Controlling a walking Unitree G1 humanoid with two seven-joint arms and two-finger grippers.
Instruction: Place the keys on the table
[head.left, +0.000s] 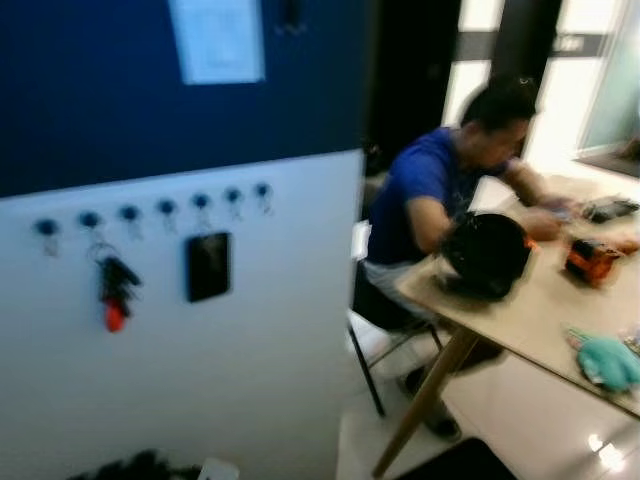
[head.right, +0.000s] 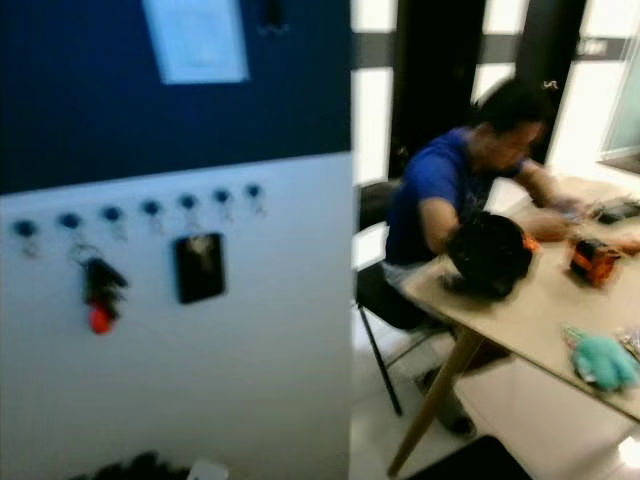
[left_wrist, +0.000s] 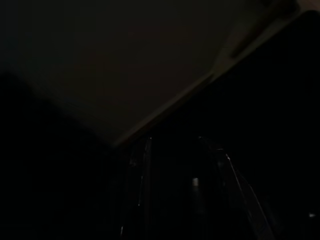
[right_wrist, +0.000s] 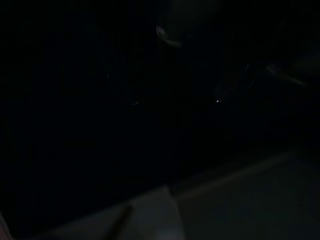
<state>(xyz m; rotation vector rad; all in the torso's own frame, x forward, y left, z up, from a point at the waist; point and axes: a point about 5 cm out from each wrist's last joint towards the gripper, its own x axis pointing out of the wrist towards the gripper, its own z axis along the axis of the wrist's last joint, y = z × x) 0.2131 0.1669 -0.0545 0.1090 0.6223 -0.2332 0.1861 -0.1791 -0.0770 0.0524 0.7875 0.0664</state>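
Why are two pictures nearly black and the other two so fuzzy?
Both eye views are motion-blurred: the keys on the wall hooks and the table are smeared, and the windows behind are washed out by glare. Both wrist views are very dark; the left one shows faint glints on the left gripper.

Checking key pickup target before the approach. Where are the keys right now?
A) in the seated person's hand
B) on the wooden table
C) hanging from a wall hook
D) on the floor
C: the keys, with a red fob, hang from a hook in the wall row, left of the table.
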